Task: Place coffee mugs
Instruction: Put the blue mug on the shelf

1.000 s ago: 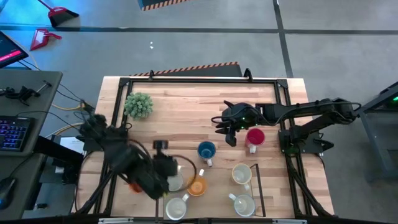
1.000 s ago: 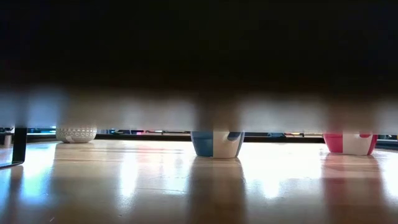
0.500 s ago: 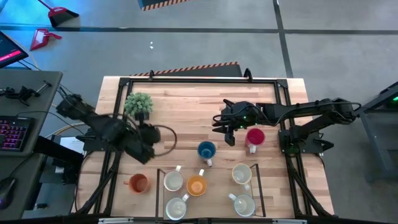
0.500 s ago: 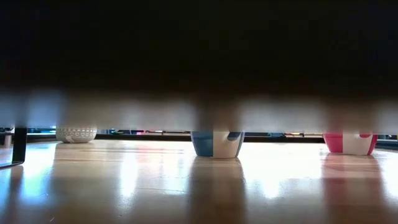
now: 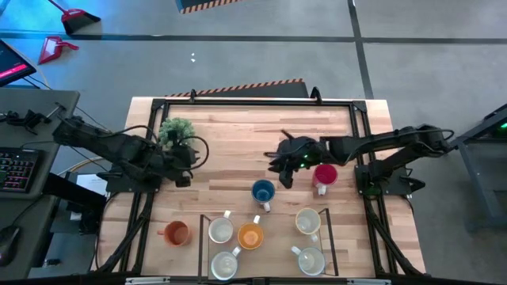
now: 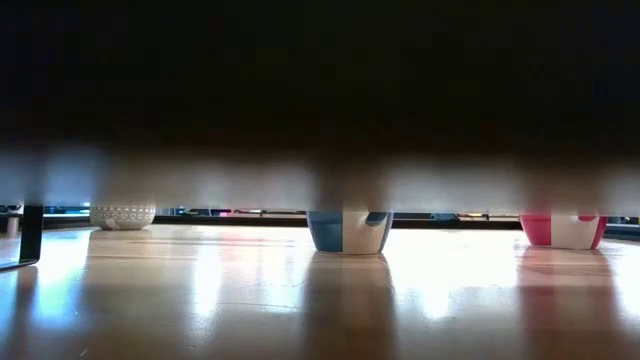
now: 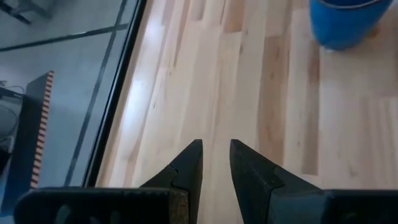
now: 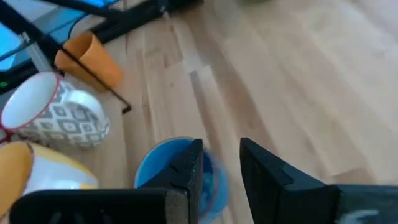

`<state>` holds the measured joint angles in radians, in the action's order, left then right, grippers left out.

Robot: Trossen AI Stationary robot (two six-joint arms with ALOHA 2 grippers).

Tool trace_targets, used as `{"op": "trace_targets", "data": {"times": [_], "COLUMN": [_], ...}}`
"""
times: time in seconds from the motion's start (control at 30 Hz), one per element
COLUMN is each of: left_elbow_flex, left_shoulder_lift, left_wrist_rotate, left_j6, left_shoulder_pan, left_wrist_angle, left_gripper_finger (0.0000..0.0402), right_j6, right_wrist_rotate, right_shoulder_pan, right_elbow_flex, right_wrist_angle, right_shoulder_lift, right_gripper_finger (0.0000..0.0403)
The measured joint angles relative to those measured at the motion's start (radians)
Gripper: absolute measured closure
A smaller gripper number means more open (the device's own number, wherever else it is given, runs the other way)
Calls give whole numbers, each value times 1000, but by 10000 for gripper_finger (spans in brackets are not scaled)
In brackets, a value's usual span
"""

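Several coffee mugs stand upright on the wooden table. A blue mug (image 5: 263,191) (image 6: 348,232) and a red one (image 5: 323,176) (image 6: 563,231) are mid-table. An orange mug (image 5: 176,233), another orange one (image 5: 250,236) and several white ones, such as this mug (image 5: 221,229), stand near the front edge. My right gripper (image 5: 281,170) (image 8: 221,165) hovers open just far-right of the blue mug (image 8: 161,171), holding nothing. My left gripper (image 5: 187,168) (image 7: 216,155) hangs above bare wood near the plant, its fingers a narrow gap apart and empty; the blue mug (image 7: 345,22) lies ahead of it.
A bushy green plant (image 5: 176,131) in a white pot (image 6: 122,216) stands at the far left, close to my left arm. A thin black frame (image 5: 326,237) surrounds the near mugs. Bare wood lies between the plant and the blue mug.
My left gripper has drawn back from the near-left mugs and swung toward the table's far left, ending beside the plant. The orange mug at the near left, covered by that arm a second ago, now stands in plain view. My right gripper has edged slightly toward the table's left.
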<state>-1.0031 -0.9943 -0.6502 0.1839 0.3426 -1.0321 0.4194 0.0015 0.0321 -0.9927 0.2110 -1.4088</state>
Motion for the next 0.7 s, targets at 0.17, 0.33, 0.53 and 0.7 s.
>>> {"op": "trace_targets", "data": {"times": [0.17,0.33,0.53,0.7], "left_elbow_flex": [61,78,80,80], "left_shoulder_lift": [40,76,93,93], "left_wrist_rotate": [26,47,52,64], "left_j6": [-61,-64,-45,-31], "left_shoulder_pan": [-35,-63,-69,-69], "left_wrist_angle": [77,98,96,94], "left_gripper_finger": [330,330,330,330], "right_j6": [-56,-147,-199,-219], "right_wrist_rotate": [-5,24,25,20], "right_shoulder_pan": [21,36,37,45], "right_elbow_flex": [-166,-391,-565,-617], "right_wrist_angle": [116,430,645,666], "right_shoulder_lift": [-119,-264,-424,-487], "right_gripper_finger": [318,318,318,318]}}
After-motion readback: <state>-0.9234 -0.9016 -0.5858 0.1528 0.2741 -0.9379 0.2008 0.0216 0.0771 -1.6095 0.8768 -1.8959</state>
